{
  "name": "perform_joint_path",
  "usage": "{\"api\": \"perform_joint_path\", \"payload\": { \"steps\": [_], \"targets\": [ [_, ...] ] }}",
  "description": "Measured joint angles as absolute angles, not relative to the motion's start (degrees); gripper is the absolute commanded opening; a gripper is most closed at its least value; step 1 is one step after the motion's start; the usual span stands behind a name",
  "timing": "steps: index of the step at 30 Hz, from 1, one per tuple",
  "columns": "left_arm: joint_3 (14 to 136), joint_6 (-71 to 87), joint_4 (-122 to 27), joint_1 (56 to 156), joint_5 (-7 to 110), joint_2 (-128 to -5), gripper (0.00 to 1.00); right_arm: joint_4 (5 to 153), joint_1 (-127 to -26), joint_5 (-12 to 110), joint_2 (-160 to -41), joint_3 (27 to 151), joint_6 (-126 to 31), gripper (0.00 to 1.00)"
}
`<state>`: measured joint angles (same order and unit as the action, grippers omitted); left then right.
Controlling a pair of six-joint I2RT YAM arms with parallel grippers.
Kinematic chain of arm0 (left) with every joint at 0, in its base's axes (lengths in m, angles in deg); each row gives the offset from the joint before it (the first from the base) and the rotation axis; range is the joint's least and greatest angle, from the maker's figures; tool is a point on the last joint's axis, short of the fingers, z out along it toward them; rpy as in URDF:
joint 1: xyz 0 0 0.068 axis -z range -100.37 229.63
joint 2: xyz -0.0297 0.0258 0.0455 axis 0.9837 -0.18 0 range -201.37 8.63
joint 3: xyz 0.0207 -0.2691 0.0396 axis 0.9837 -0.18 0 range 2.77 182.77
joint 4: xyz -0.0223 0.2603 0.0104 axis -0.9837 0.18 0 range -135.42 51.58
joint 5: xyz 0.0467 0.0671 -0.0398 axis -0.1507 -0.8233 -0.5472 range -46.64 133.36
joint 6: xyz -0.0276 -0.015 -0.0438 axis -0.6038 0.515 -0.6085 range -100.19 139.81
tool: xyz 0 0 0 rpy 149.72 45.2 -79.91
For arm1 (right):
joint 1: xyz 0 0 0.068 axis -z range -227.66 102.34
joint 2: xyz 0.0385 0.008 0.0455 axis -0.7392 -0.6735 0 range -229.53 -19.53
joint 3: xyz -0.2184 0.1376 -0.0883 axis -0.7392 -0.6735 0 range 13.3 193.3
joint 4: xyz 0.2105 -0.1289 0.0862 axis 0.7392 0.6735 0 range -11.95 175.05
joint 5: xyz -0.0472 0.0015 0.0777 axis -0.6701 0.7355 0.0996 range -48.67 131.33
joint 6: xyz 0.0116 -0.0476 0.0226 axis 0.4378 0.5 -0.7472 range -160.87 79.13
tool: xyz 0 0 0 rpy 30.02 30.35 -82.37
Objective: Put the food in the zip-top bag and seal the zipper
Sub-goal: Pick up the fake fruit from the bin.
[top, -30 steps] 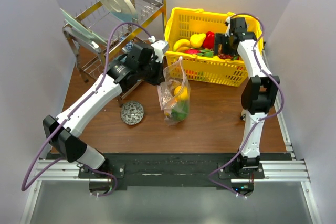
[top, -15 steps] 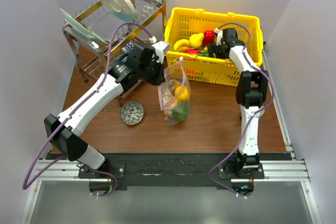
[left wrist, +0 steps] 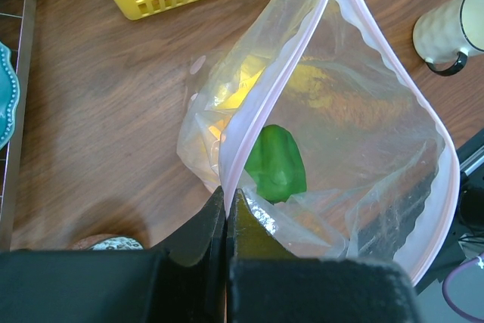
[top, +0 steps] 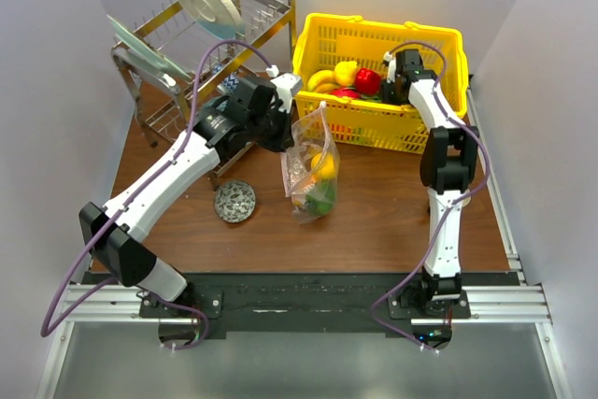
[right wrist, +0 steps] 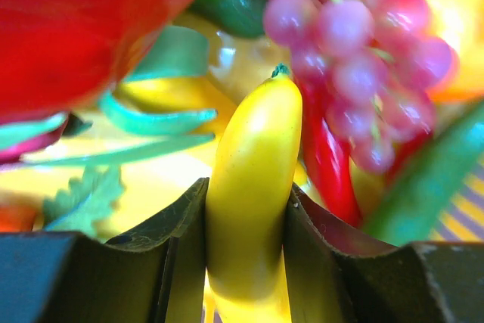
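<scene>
Between the right fingers [right wrist: 178, 255], closed against both its sides, sits the yellow banana [right wrist: 249, 187], deep in the yellow basket [top: 374, 133]; grapes [right wrist: 355, 58] and a red pepper [right wrist: 76, 20] crowd just beyond it. Left fingers [left wrist: 197, 240], fully closed, pinch the zipper [left wrist: 261, 111] so the zip-top bag [left wrist: 340, 134] beyond them gapes for food.
</scene>
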<state>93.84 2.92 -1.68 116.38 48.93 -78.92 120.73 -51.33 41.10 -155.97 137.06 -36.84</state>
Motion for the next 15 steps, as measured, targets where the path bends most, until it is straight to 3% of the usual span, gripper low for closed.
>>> {"api": "perform_joint_path", "payload": {
  "steps": [9, 15],
  "targets": [
    [92.85, 2.88, -2.35, 116.38, 48.93, -78.75, 0.0, 121.78, -51.08, 41.82, -143.4, 136.28, -39.66, 0.1],
    [92.48, 2.83, -2.62, 116.38, 49.17, -78.72, 0.0, 119.18, -51.02, 48.47, -136.45, 138.13, -45.89, 0.11]
  ]
}}
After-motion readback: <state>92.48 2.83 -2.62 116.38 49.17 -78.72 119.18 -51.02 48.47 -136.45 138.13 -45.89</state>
